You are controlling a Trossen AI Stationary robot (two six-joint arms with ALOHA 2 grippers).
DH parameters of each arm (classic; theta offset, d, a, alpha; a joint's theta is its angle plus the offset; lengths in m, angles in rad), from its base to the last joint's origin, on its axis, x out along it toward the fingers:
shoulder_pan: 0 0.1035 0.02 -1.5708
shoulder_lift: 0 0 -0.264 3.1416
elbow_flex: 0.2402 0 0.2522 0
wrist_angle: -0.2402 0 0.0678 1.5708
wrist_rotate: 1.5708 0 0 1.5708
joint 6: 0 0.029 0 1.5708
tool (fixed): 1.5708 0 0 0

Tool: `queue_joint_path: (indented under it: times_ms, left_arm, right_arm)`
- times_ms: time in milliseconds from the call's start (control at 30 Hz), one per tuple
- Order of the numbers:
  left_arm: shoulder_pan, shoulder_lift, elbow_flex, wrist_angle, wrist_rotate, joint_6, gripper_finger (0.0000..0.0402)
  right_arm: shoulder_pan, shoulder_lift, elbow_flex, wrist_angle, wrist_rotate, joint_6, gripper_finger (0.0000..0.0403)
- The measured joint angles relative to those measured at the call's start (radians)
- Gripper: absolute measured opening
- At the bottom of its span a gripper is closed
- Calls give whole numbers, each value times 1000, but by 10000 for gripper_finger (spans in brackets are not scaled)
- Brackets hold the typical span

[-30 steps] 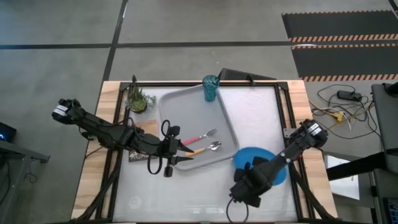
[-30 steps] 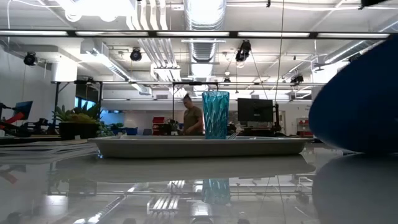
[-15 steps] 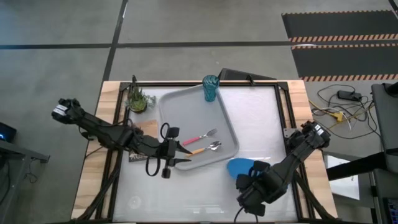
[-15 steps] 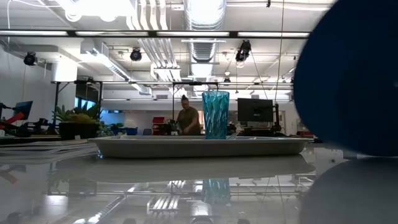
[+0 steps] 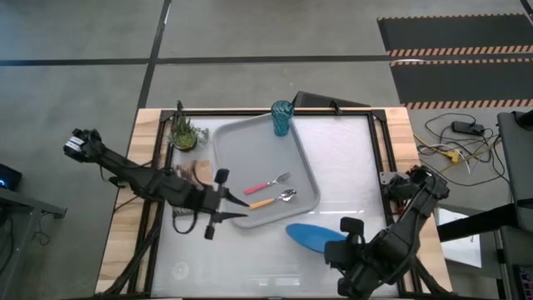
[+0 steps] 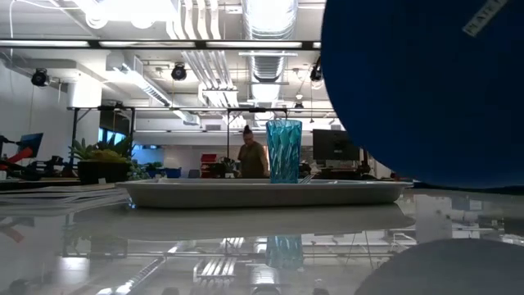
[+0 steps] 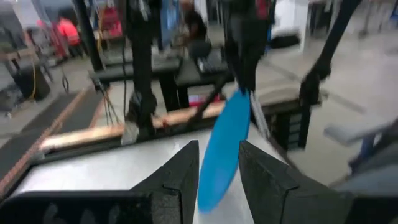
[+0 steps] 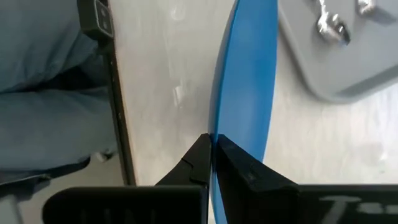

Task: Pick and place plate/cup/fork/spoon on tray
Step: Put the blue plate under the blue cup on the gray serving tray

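One plate [image 5: 317, 237], pinched by its rim in the right gripper [image 8: 212, 152] and tilted on edge off the tray [image 5: 250, 146]'s near right corner: level it over bare tray beside the cup [image 5: 282, 117] before release; left gripper [image 7: 216, 177] spread, empty, at the tray's near left corner.

You see a glossy, mirror-like bench [image 6: 205, 246], a matt grey plastic tray [image 5: 250, 150], a ribbed translucent cup [image 6: 283, 151], and a smooth plate [image 5: 312, 237].

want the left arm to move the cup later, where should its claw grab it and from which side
Grip the cup around its mid-body, coming in level from the open middle of the tray. It stands upright at the tray's far corner and is taller than wide, so a side grip suits it. The fork and spoon lie near the tray's front, clear of the cup.
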Motion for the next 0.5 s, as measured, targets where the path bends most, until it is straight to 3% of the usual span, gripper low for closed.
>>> queue_joint_path:
  times_ms: [233, 500]
  left_arm:
    - [-13, -118, -122, 115, 1, -15, 95]
    - [-14, -176, -197, 263, 1, -16, 95]
  right_arm:
    - [-1, 0, 36, 9, 71, -80, 8]
    - [-9, 0, 112, 63, 280, -299, 8]
